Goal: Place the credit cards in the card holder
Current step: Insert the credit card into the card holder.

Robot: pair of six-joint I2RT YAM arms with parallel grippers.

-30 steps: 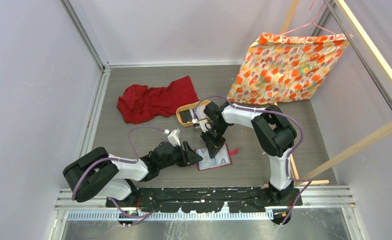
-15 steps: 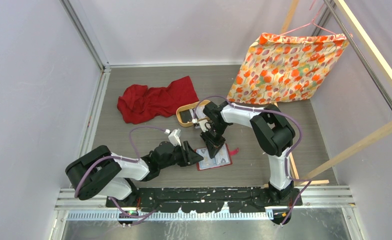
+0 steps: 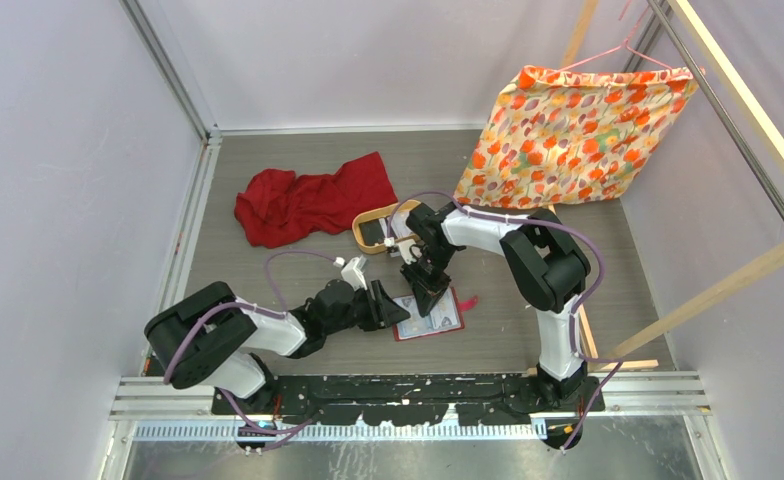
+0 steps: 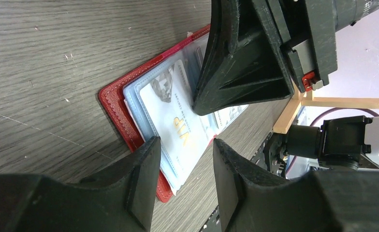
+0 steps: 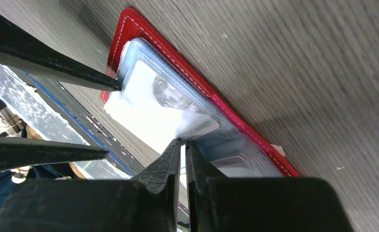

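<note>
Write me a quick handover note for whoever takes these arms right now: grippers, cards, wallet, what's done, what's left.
Left gripper: open, fingers straddling the near edge of the wallet, which lies open and flat.
Right gripper: shut on the card, it seems, pinching its edge. The card looks partway into a clear pocket.
Done: a second card appears seated in the neighbouring pocket.
Left: slide the held card fully in, then let go. I cannot tell whether more cards wait in the tray.
</note>
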